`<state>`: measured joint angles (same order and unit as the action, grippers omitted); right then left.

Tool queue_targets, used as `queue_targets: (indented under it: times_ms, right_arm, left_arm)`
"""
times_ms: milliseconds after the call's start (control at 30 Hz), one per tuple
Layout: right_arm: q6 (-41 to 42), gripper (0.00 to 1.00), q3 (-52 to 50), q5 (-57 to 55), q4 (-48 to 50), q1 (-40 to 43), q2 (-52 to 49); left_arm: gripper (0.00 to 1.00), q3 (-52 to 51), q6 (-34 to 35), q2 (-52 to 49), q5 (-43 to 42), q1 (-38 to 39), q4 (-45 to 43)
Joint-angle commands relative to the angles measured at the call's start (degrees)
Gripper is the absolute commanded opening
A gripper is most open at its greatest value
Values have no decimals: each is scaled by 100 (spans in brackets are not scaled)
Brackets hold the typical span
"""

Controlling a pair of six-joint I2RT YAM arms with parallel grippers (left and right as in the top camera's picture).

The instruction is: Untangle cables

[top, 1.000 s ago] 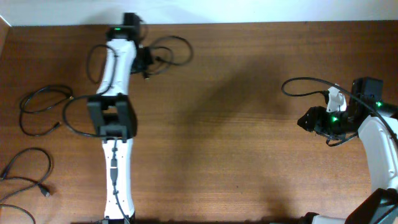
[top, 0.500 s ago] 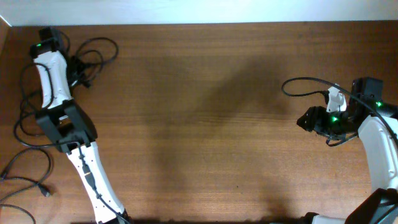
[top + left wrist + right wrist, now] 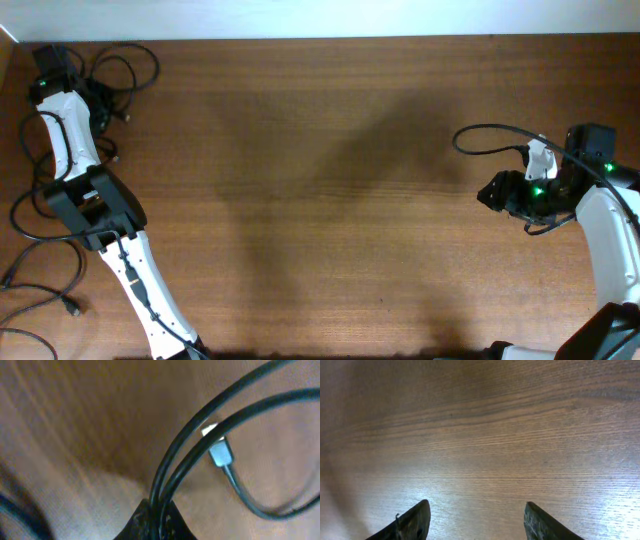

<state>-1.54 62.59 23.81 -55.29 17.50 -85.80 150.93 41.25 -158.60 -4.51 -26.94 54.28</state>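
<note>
My left gripper (image 3: 98,98) is at the far left back corner of the table, shut on a black cable (image 3: 135,62) whose loops trail beside it. In the left wrist view two black strands (image 3: 200,442) run out from between the closed jaws (image 3: 159,519), and a silver plug (image 3: 218,452) on another strand hangs behind them. More black cable loops (image 3: 45,265) lie along the left edge. My right gripper (image 3: 490,195) is open and empty at the right side, low over bare wood (image 3: 475,522).
The right arm's own black cable (image 3: 480,130) arcs above the table at the right. The table's back edge meets a white wall (image 3: 320,18). A loose cable end (image 3: 72,308) lies near the front left corner.
My left arm has swung from the back middle-left to the far left corner, dragging the held black cable with it. The right arm has not moved.
</note>
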Motion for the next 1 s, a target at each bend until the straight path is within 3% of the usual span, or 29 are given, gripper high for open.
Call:
queue_targets:
  times_ms: [0, 100, 133, 167, 233, 467, 733, 833, 967]
  right_arm:
    - [4, 59, -46, -52, -44, 15, -13]
    - [4, 59, -46, -52, -44, 15, -13]
    - [4, 59, -46, -52, -44, 15, -13]
    - [4, 60, -46, -52, -44, 15, -13]
    - [4, 60, -46, -52, -46, 15, -13]
    - [0, 63, -46, -55, -22, 15, -13]
    - [-17, 64, -46, -52, 17, 15, -13]
    - [-15, 64, -46, -48, 48, 15, -13]
    - [50, 64, -44, -4, 116, 15, -13]
  left_arm:
    - [0, -4, 184, -109, 210, -35, -275]
    - [5, -4, 181, -109, 299, -52, -297]
    - [32, -4, 177, -109, 284, -61, -254]
    - [70, -4, 142, -109, 278, -63, -205]
    - [99, -4, 133, -107, 271, -63, -138]
    - [99, 131, -334, 129, 96, -61, 70]
    - [99, 138, -1163, 1298, 542, -26, 289]
    - [99, 138, -1161, 1757, 1104, 66, 723]
    - [99, 138, -1163, 2297, 1145, 264, 1735]
